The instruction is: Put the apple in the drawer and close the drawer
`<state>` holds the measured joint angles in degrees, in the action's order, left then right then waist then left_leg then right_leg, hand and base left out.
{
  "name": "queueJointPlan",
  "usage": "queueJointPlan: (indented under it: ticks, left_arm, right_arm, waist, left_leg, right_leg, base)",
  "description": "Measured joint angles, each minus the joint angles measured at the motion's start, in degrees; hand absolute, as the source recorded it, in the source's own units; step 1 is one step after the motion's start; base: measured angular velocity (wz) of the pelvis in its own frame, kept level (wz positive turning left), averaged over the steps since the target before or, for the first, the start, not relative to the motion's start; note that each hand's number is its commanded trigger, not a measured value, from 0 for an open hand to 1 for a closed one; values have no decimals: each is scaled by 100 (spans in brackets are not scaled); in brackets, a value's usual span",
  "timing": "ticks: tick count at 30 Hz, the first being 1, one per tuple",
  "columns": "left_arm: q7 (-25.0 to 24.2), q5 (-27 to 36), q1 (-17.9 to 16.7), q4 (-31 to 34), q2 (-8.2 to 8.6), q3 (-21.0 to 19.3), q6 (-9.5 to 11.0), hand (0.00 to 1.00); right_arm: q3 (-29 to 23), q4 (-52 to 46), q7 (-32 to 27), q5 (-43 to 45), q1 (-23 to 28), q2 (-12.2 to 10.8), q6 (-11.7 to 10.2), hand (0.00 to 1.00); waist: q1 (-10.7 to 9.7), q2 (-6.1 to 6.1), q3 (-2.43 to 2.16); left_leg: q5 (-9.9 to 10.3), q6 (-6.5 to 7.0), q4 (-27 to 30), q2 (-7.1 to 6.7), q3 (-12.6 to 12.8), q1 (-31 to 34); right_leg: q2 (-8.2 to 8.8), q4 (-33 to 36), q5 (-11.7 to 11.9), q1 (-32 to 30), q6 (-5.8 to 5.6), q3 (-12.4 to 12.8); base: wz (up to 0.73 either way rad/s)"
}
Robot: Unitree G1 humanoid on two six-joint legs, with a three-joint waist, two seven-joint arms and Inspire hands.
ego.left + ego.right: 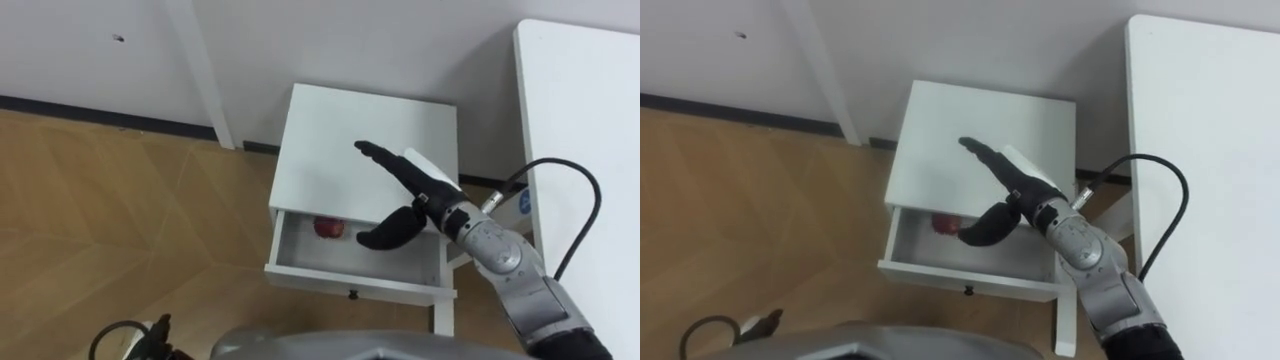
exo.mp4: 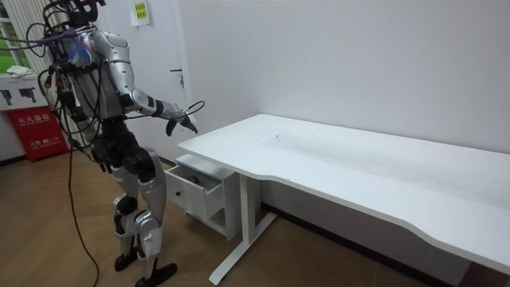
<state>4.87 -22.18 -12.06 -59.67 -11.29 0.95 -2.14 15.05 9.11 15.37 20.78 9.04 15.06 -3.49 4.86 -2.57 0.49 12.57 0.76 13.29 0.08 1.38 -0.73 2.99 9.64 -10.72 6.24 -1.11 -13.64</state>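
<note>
A red apple (image 1: 329, 228) lies inside the open drawer (image 1: 355, 283) of a small white nightstand (image 1: 350, 130), near the drawer's back left. My right hand (image 1: 422, 195) hovers over the drawer and the stand's top, open, with straight fingers pointing away and the thumb spread below. It holds nothing and stands apart from the apple. In the room view I stand facing the nightstand (image 2: 209, 187) with the right hand (image 2: 180, 120) stretched forward. My left hand (image 2: 103, 165) hangs by my hip.
A large white desk (image 1: 590, 150) stands to the right, its leg beside the nightstand. A white wall and a dark skirting board run behind. Wooden floor (image 1: 110, 220) spreads to the left. A red cabinet (image 2: 36, 131) stands behind me.
</note>
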Motion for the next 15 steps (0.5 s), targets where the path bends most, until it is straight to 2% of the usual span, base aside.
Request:
queueJointPlan:
  ticks: [7, 11, 15]
  left_arm:
    - [110, -4, -41, 5, 25, -24, 3, 0]
    - [181, -5, -130, 30, 30, -35, 4, 0]
    - [217, -5, -195, -62, 52, -192, 3, 0]
  right_arm:
    - [-43, 207, -114, 146, 155, -38, -21, 0]
    - [-130, 908, -378, 248, 161, -44, -24, 0]
    - [-580, 2272, -770, 188, 200, -129, -13, 0]
  waist:
    - [-27, -20, -10]
    - [-112, -60, -23]
    - [-159, -78, -35]
  left_leg:
    - [1, 0, 13, 0, 0, -18]
    - [1, 1, 22, -8, -10, -38]
    - [16, 25, 36, -27, -12, -75]
  right_leg:
    - [1, -3, 0, 27, 0, 5]
    - [16, -6, 0, 65, 0, -39]
    - [54, 11, -12, 128, -19, -83]
  base:
    - [0]
    - [4]
    - [6]
